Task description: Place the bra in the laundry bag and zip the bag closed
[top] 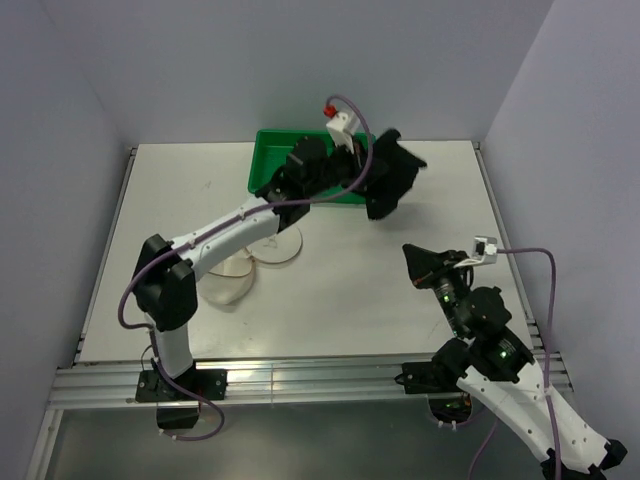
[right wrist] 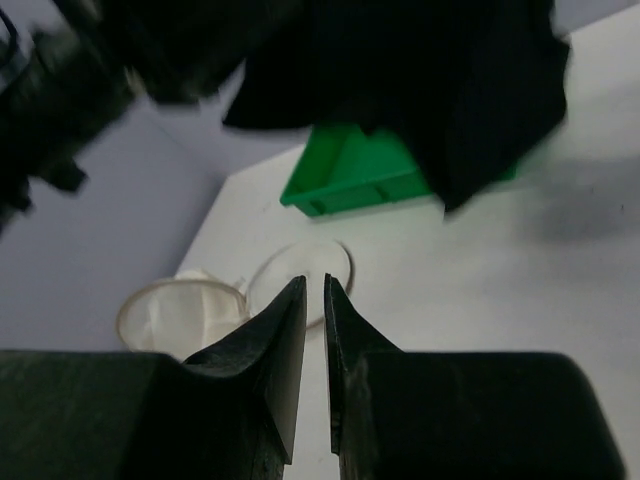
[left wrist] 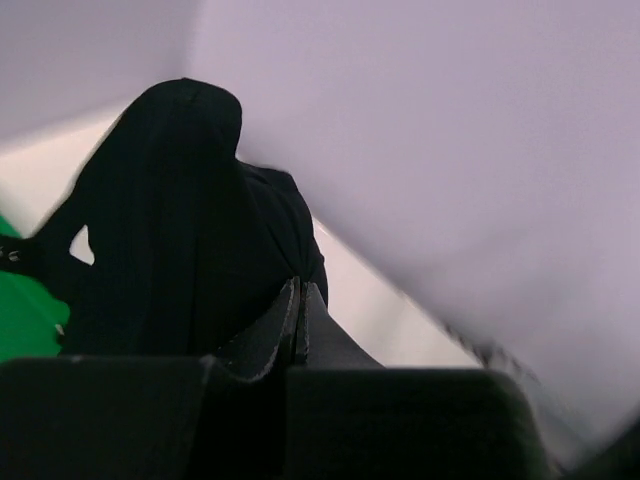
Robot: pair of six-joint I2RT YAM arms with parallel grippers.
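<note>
Your left arm [top: 225, 232] and right arm [top: 540, 410] wear white shells with black joints. Purple cables [top: 525, 251] trail along both. Left gripper [left wrist: 300, 295] and right gripper [right wrist: 313, 295] are black, tapered. Green lights [top: 443, 297] dot the right.

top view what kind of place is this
Likely a robot lab test cell: a white table boxed in by plain walls, left arm and right arm bolted at its near edge, a green tray.
</note>
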